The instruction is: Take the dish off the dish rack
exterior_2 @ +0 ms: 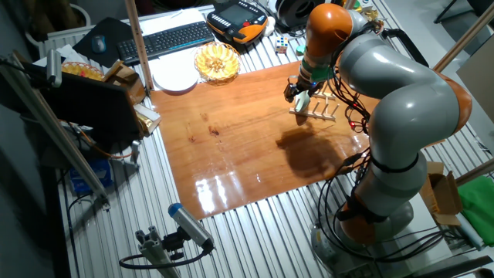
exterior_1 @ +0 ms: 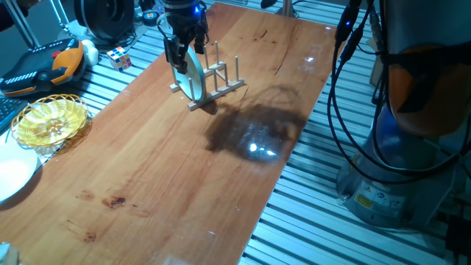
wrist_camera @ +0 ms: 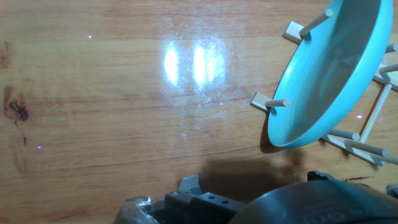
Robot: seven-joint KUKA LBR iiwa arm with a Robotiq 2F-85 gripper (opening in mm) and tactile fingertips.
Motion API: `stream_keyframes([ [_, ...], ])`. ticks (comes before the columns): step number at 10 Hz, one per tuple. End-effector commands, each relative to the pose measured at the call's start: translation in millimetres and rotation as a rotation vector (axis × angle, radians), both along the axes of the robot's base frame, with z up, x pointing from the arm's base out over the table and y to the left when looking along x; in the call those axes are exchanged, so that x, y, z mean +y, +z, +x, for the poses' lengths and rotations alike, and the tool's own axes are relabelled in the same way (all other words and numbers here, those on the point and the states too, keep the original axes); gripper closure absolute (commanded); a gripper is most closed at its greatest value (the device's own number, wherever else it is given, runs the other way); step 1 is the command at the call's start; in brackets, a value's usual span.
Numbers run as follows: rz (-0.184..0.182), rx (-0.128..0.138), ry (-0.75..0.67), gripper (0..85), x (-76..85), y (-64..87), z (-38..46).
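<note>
The dish (exterior_1: 193, 79) is a light turquoise plate standing on edge between the pegs of the small wooden dish rack (exterior_1: 219, 79), at the far end of the table. In the hand view the dish (wrist_camera: 329, 74) fills the upper right, leaning among the rack's pegs (wrist_camera: 273, 102). My gripper (exterior_1: 185, 50) hangs just above the dish's top rim, its dark fingers spread and nothing held between them. From the other fixed view the gripper (exterior_2: 299, 91) sits over the rack (exterior_2: 318, 113), and hides only the top part of the dish.
A yellow woven basket (exterior_1: 51, 121) and a white plate (exterior_1: 11, 173) lie off the table's left edge. A puzzle cube (exterior_1: 120, 57) and an orange-black controller (exterior_1: 44, 66) sit beyond them. The wooden table (exterior_1: 169, 169) stretches toward the camera. The robot base (exterior_1: 412, 110) stands to the right.
</note>
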State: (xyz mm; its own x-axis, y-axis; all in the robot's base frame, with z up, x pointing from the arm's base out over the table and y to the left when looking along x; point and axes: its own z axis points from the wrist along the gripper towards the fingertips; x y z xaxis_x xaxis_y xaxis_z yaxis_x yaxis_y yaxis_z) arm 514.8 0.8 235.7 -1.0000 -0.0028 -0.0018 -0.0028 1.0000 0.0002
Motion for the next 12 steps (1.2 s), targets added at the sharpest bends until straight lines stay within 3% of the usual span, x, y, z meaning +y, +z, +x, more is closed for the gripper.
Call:
stream_keyframes([
  [1, -0.019, -0.012, -0.085, 84.3, 0.0, 0.3, 0.1],
  [9, -0.041, -0.01, -0.103, 84.3, 2.7, 2.7, 0.8],
  [12, -0.065, -0.012, -0.129, 84.3, 3.0, 2.5, 1.6],
])
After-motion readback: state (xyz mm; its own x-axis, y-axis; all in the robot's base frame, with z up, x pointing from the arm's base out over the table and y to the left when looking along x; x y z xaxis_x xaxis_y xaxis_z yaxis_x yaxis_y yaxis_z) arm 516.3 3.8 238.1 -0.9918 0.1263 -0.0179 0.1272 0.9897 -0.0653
